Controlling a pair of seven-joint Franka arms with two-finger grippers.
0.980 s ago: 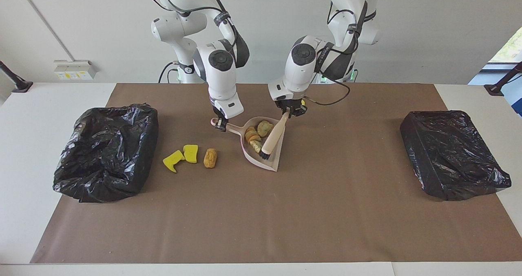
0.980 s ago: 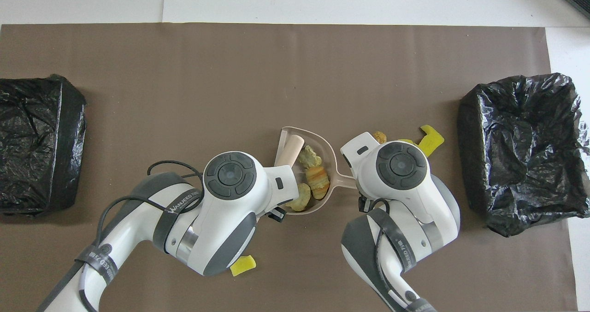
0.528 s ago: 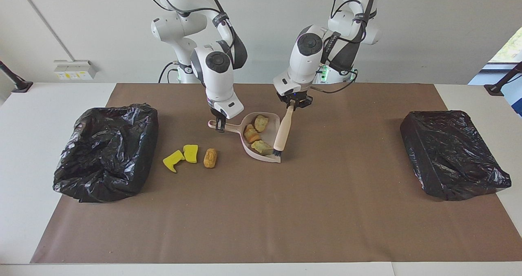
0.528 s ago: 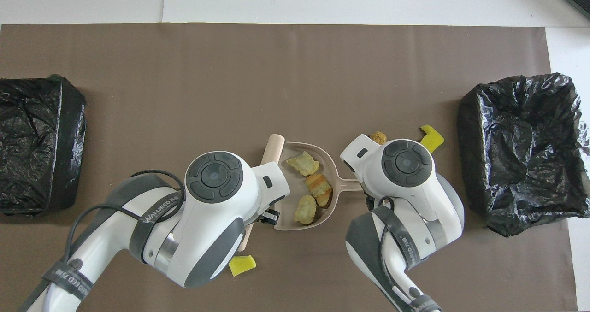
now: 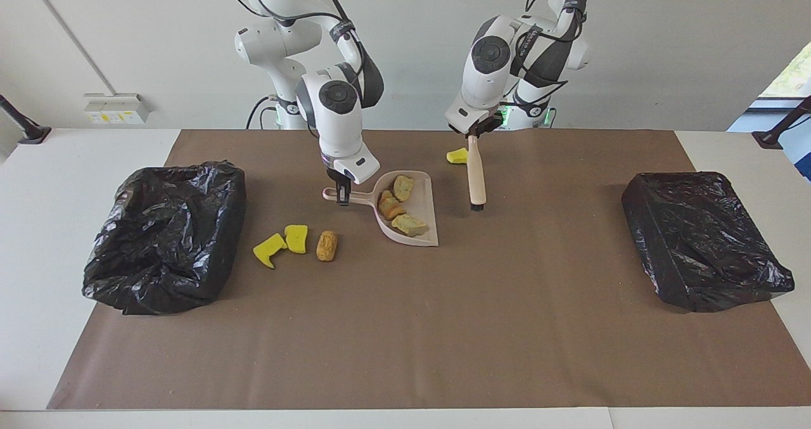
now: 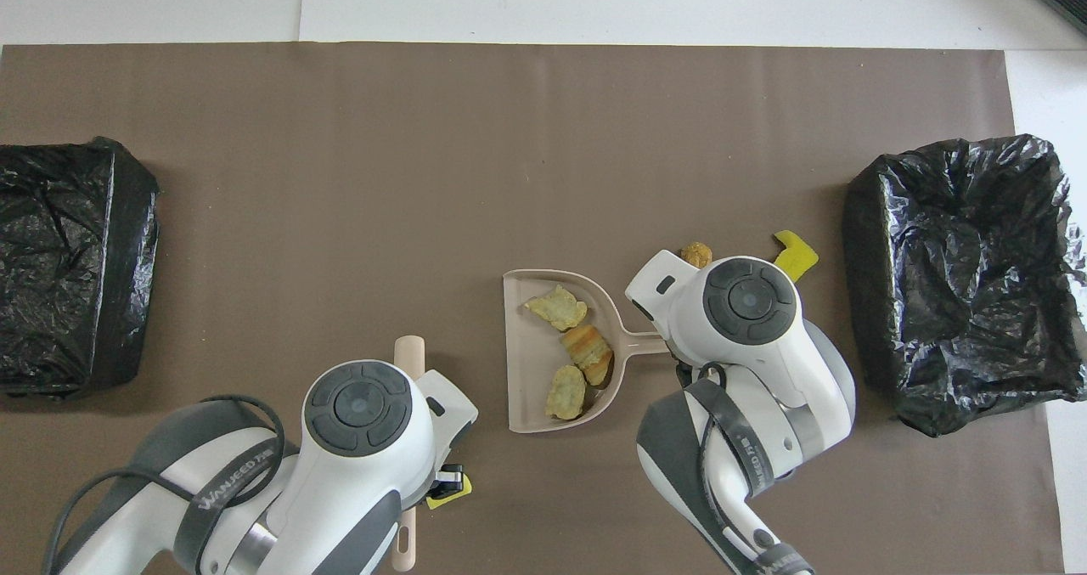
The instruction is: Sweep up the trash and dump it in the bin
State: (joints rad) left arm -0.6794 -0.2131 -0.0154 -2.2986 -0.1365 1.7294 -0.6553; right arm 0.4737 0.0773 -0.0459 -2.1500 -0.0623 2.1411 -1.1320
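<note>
Yellow sponge and tan lumps make up the trash, and you have it in three places. Three rocky lumps [image 5: 399, 208] lie in the dustpan [image 5: 423, 188], which rests on the brown mat [image 5: 405, 327]. Two yellow sponge pieces [image 5: 282, 244] and one brown lump [image 5: 327, 245] lie together near the open bin [image 5: 165, 236] at the right arm's end. One more yellow piece [image 5: 457, 156] lies just beside the brush [image 5: 476, 179], nearer to the robots than the dustpan.

Your right tool [image 5: 343, 194] is clamped on the dustpan's handle. Your left tool [image 5: 474, 132] grips the top of the brush, which hangs with its bristles at the surface.

Judge the sponge pieces as very light and springy: they may bounce or skid ahead of the bristles, so push low. The lumps look stiff and rough and could roll. Don't pinch any of them; keep hold of the two handles, and keep the dustpan level, because its open lip could spill them. The closed bin [image 5: 700, 239] sits at the left arm's end.
</note>
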